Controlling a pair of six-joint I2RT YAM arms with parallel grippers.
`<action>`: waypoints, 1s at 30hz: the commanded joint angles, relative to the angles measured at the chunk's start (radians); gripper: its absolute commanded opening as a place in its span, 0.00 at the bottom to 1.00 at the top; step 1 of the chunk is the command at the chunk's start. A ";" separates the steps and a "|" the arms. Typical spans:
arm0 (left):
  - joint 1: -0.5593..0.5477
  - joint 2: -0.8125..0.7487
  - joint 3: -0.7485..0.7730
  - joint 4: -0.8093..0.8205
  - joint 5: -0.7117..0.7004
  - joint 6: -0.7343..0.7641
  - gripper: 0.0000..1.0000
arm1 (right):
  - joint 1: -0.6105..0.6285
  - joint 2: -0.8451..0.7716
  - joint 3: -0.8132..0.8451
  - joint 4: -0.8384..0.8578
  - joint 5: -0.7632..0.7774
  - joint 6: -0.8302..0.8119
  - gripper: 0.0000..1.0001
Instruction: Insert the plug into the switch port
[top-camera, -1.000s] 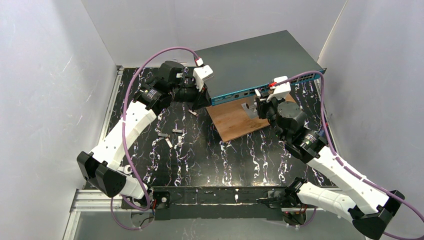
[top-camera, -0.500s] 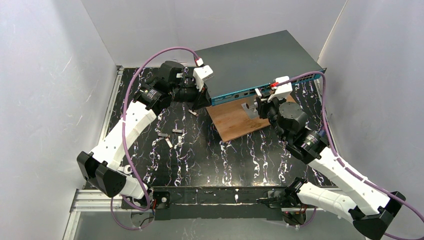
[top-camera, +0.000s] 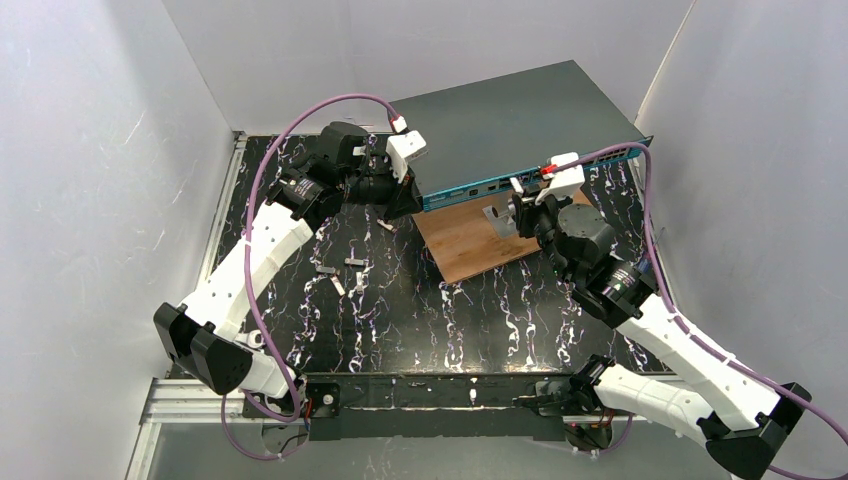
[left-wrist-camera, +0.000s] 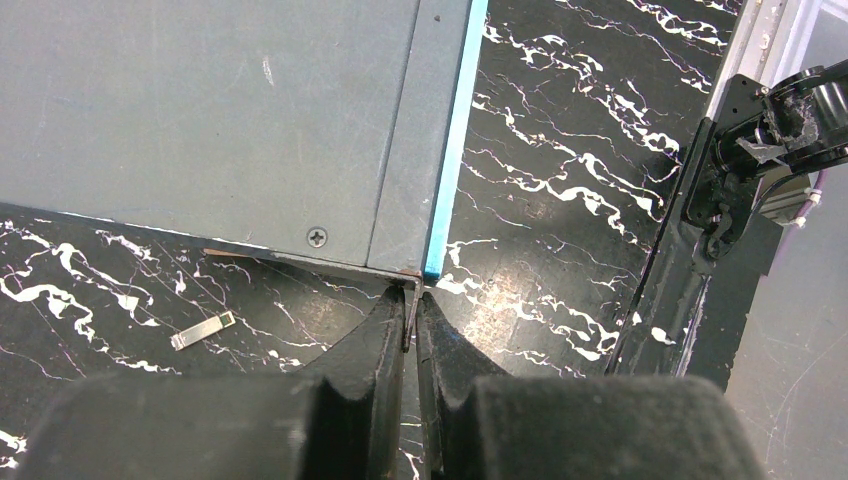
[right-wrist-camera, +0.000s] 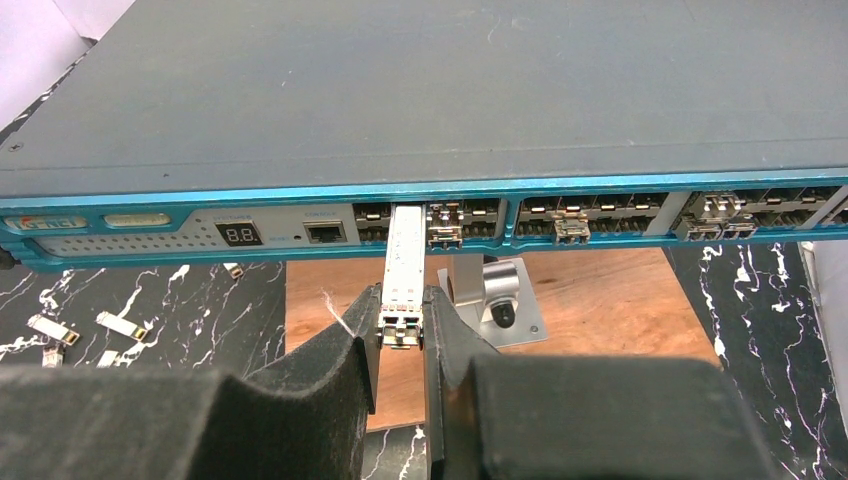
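The right gripper clamps the silver plug, its nose at the teal, port-lined front of the switch, at the far side of the table behind a wooden board; the left gripper, fingers pressed together, meets the switch's corner

Wide, flat dark grey metal switch with teal front strip, lying level straight ahead of the right claw, socket rows facing it. Small silver rectangular metal plug pinched at its rear between that claw's fingers, pointing forward, nose at a socket mouth just right of the small display; depth unclear.
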 joint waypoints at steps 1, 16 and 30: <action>-0.017 -0.036 0.000 -0.065 0.069 -0.003 0.00 | 0.001 -0.015 0.034 0.018 0.025 0.007 0.01; -0.017 -0.038 0.004 -0.068 0.068 -0.002 0.00 | 0.001 -0.038 0.104 -0.111 0.034 -0.005 0.01; -0.018 -0.055 -0.009 -0.068 0.065 0.001 0.00 | 0.001 -0.026 0.156 -0.224 0.095 -0.041 0.01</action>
